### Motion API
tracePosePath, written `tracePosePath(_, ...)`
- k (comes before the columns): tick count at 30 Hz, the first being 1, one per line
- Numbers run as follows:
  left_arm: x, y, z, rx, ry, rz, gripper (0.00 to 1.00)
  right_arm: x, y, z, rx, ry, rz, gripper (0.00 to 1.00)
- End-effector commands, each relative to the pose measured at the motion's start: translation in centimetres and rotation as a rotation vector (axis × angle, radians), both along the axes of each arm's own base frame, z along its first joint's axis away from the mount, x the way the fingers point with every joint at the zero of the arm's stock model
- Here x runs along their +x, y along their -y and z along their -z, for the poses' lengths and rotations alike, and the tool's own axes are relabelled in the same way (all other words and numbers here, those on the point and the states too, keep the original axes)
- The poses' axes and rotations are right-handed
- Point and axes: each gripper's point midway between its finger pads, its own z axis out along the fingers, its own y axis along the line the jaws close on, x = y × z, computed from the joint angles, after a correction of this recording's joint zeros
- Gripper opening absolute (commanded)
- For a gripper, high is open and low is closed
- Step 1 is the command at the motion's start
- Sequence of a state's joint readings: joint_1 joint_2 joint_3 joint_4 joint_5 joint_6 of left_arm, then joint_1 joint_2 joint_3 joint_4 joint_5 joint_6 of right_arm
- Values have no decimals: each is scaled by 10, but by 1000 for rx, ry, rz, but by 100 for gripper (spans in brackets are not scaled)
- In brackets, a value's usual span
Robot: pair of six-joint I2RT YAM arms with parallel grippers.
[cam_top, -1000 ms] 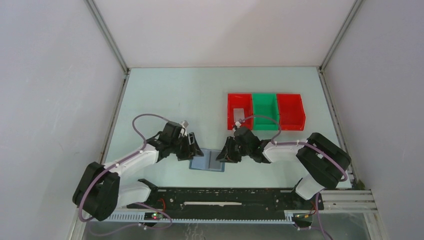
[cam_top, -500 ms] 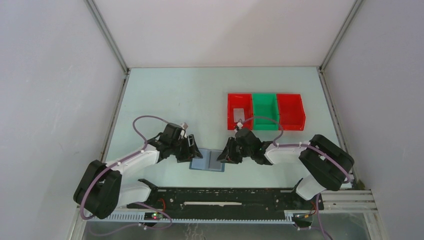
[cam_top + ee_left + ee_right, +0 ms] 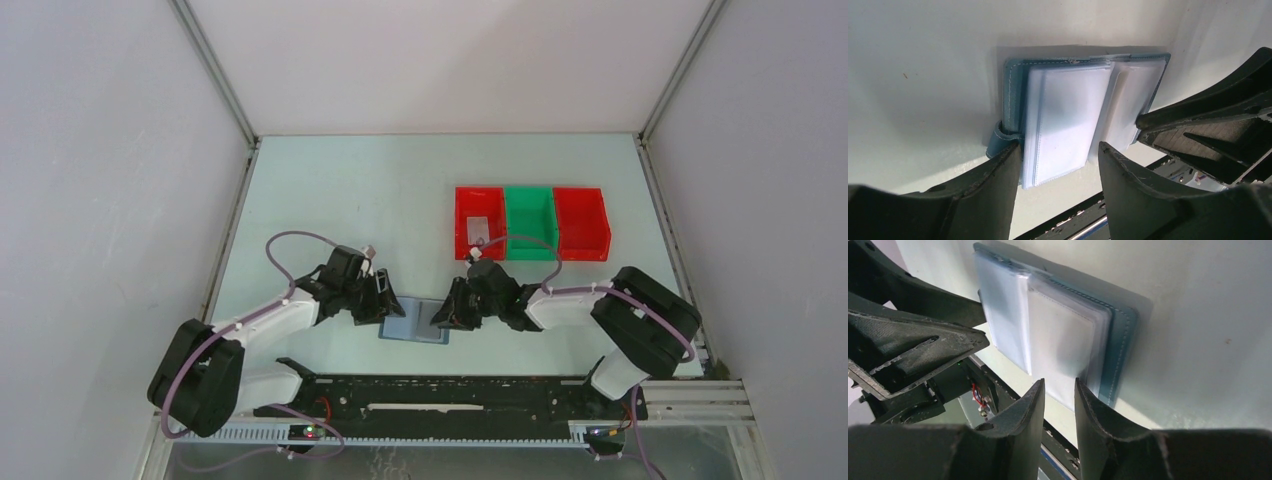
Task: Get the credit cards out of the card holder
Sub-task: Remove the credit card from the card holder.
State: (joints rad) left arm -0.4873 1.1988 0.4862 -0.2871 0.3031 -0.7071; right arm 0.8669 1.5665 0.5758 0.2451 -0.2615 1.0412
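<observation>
- Currently the card holder (image 3: 414,323) lies open and flat on the table (image 3: 340,200), low centre of the top view, just ahead of the arm bases.
- Left wrist view: card holder (image 3: 1068,115) has its teal cover underneath, clear pale sleeves on top and a strap tab at its lower left corner.
- Whether any cards sit in the sleeves cannot be told; they read as plain white.
- Left gripper (image 3: 386,300) is at the holder's left edge, low to the table.
- Left gripper (image 3: 1058,148) jaws stand wide, straddling the near end of one sleeve, with nothing clamped.
- Right gripper (image 3: 446,314) is at the holder's right edge, facing the left one.
- Right gripper (image 3: 1059,384) jaws are narrow with a slim gap, just over the near sleeve edge of the card holder (image 3: 1068,325); no grip seen.
- Red bin (image 3: 479,236), green bin (image 3: 530,224) and second red bin (image 3: 582,224) sit in a row, upper right of the holder.
- One grey credit card (image 3: 478,230) lies in the left red bin.
</observation>
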Motion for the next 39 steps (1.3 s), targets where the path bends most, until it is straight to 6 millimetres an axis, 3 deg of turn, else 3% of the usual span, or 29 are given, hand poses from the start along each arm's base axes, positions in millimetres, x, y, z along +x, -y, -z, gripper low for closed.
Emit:
tracePosePath(1,3,0,0,8,5,13,64,-4,-12,0,31,-3,-33,37)
tracePosePath(13,3,6,-3,-18,4,28,63,4,-36,-14,90,24,-80,37)
tracePosePath(17,5,5,-11,-18,22,28,63,7,-31,-20,60,56,-55,36)
tracePosePath(23,8,27,-58,-115,130,118,64,10,-6,-29,-4,128,-1,36)
tracePosePath(28,16,35,-82,-162,199,115,64,9,-2,-21,-24,107,14,37)
tracePosePath(32,16,39,-73,-180,172,105,64,10,1,-12,-46,84,39,37)
tracePosePath(39,16,28,-45,-100,135,85,64,10,8,0,-95,58,62,37)
